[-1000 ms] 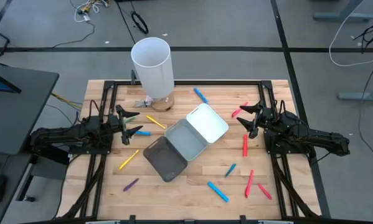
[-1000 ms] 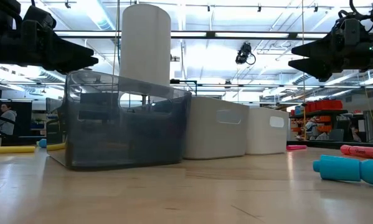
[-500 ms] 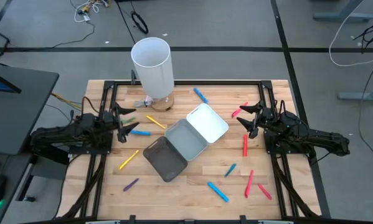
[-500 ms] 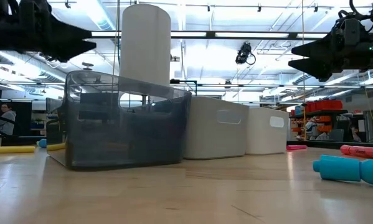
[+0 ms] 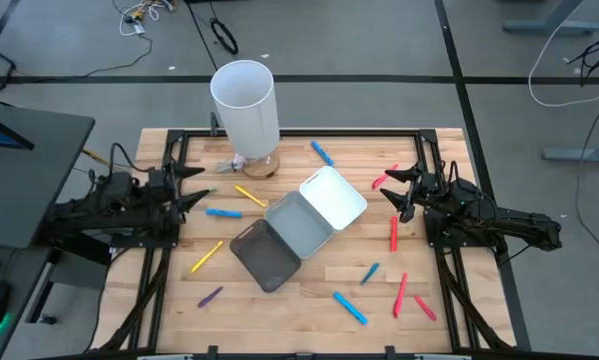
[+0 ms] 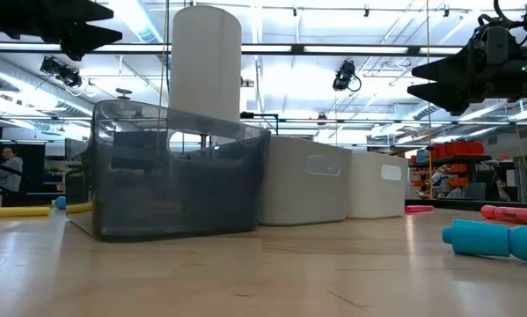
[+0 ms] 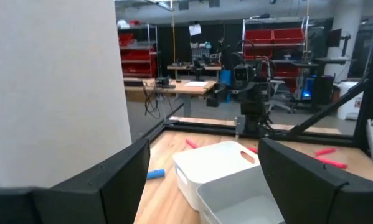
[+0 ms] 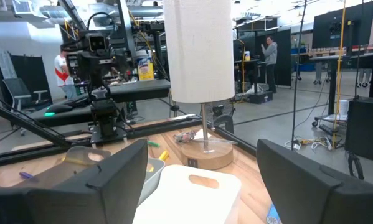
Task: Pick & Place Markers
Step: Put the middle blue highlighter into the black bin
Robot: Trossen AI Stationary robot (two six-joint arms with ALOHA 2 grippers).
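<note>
Tabletop markers (image 5: pixel 224 212) beside left claw (image 5: pixel 194 185)

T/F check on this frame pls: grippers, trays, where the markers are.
1. Both grippers hold a marker. False: the left gripper and the right gripper are open and empty.
2. The three trays sit side by side mid-table. True.
3. Every marker is already in a tray. False: markers lie scattered on the table.
4. The tall white cylinder stands upright at the table's far edge. True.
</note>
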